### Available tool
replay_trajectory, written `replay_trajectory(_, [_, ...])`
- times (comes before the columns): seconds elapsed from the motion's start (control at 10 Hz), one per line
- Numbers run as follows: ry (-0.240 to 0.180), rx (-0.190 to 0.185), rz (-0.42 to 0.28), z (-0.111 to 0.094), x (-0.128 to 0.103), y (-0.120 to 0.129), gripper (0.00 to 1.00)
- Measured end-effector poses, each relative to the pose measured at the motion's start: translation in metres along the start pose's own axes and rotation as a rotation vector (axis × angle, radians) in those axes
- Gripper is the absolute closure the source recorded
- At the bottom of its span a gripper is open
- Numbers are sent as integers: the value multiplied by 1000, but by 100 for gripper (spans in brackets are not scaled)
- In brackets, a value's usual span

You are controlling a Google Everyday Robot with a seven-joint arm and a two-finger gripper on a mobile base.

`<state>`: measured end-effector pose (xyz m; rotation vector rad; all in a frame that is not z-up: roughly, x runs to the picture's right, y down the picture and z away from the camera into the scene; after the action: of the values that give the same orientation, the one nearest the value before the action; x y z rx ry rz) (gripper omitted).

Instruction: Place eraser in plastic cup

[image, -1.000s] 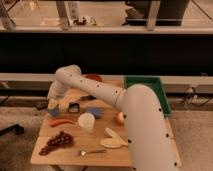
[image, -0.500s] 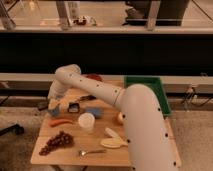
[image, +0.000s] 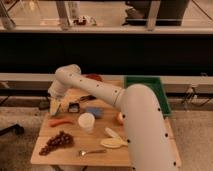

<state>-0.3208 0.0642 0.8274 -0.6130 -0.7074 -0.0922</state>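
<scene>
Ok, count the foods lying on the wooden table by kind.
Purple grape bunch: 1
Long red-orange vegetable: 1
Round orange-yellow fruit: 1
Pale yellow banana-like pieces: 2
Total: 5
The gripper hangs over the wooden table near its left edge.

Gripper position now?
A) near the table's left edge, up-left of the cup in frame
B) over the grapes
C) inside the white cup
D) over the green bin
A: the gripper hangs near the left edge of the table, up and left of the white cup in the camera view, not in it.
</scene>
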Motion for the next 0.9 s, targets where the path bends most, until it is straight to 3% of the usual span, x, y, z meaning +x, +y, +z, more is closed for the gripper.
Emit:
replay_trajectory(0.2, [7, 38, -18, -16, -8, -2, 20])
replay_trajectory(0.6, [-5, 136, -17, -80, -27, -11, 20])
replay_trajectory(0.9, [-20, 190, 25, -98, 0, -10, 20])
